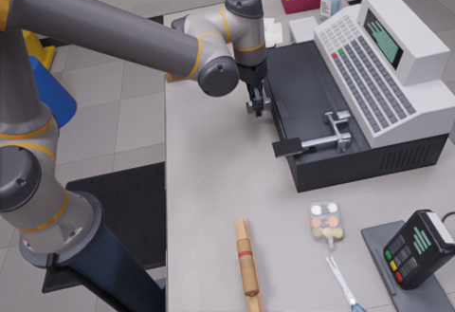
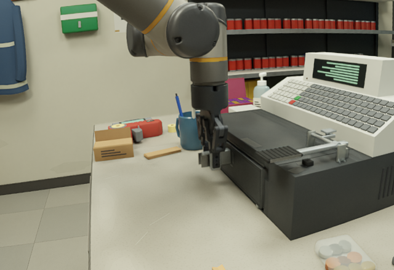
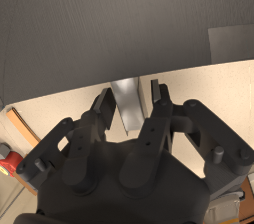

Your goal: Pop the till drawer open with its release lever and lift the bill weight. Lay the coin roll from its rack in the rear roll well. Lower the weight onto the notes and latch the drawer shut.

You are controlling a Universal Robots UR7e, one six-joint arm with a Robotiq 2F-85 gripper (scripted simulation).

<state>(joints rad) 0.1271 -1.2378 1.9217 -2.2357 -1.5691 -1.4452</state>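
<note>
The till drawer point(image 2: 245, 168) sits closed in the dark register base, so its wells, notes and bill weight are hidden. A small grey handle tab point(image 3: 128, 103) sticks out from the drawer front, and my gripper point(image 2: 212, 162) stands open around it at the drawer's left end, holding nothing. The same gripper point(image 1: 257, 108) hangs at the front edge of the base. The release lever point(image 1: 310, 143), a metal arm with a ribbed black paddle, lies across the base top. The coin roll point(image 1: 247, 260) rests on its wooden rack near the counter's near edge.
The register base's front wall point(image 3: 106, 28) stands right before my fingers. The keyboard and screen point(image 1: 379, 60) rise behind. A coin tray point(image 1: 325, 224), card terminal point(image 1: 417, 248), blue mug point(image 2: 188, 130), cardboard box point(image 2: 113, 146) and wooden strip point(image 2: 162, 152) sit on the counter.
</note>
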